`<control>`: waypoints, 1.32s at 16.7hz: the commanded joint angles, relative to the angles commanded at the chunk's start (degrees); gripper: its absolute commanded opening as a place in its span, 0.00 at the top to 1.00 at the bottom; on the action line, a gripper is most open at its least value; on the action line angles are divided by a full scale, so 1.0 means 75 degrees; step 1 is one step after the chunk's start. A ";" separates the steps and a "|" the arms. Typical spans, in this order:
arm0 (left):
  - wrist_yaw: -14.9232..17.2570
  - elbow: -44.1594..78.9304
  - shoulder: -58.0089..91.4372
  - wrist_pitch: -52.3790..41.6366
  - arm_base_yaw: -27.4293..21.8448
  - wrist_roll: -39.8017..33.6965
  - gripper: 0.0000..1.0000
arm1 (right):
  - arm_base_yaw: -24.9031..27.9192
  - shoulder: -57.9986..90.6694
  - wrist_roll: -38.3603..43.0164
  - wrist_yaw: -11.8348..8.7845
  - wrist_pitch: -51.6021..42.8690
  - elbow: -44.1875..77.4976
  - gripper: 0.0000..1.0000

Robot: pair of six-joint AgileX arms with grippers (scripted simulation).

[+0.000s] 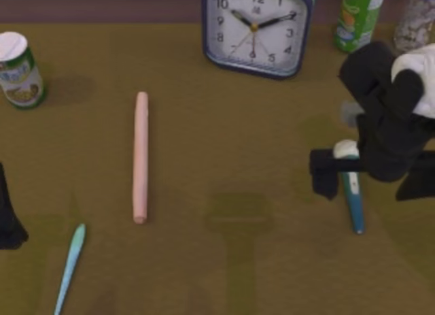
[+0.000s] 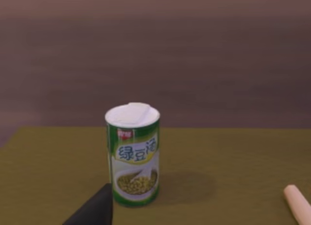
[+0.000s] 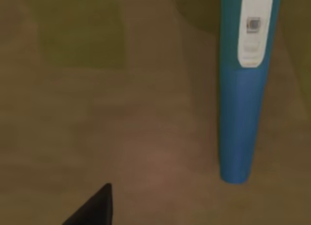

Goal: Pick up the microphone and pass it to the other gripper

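Microphone lies flat at the table's right side, so the right gripper hangs over it, fingers spread unclenched for grasping, while the left gripper waits parked at the left edge.

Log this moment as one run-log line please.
right gripper: over microphone, not gripping | microphone: flat on table, right side | left gripper: parked, left edge
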 joint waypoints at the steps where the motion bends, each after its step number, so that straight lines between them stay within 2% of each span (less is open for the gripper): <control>1: 0.0000 0.0000 0.0000 0.0000 0.0000 0.0000 0.00 | -0.0002 0.0173 -0.0006 0.0001 0.0256 -0.0088 0.00; 7: 0.0000 0.0000 0.0000 0.0000 0.0000 0.0000 0.00 | -0.0048 0.1433 -0.0033 0.0006 0.2279 -0.0773 0.00; 12: 0.0000 0.0000 0.0000 0.0000 0.0000 0.0000 0.00 | -0.0054 0.1600 -0.0036 0.0007 0.2489 -0.0859 0.00; 22: 0.0000 0.0000 0.0000 0.0000 0.0000 0.0000 0.00 | -0.0054 0.1600 -0.0036 0.0007 0.2489 -0.0859 0.75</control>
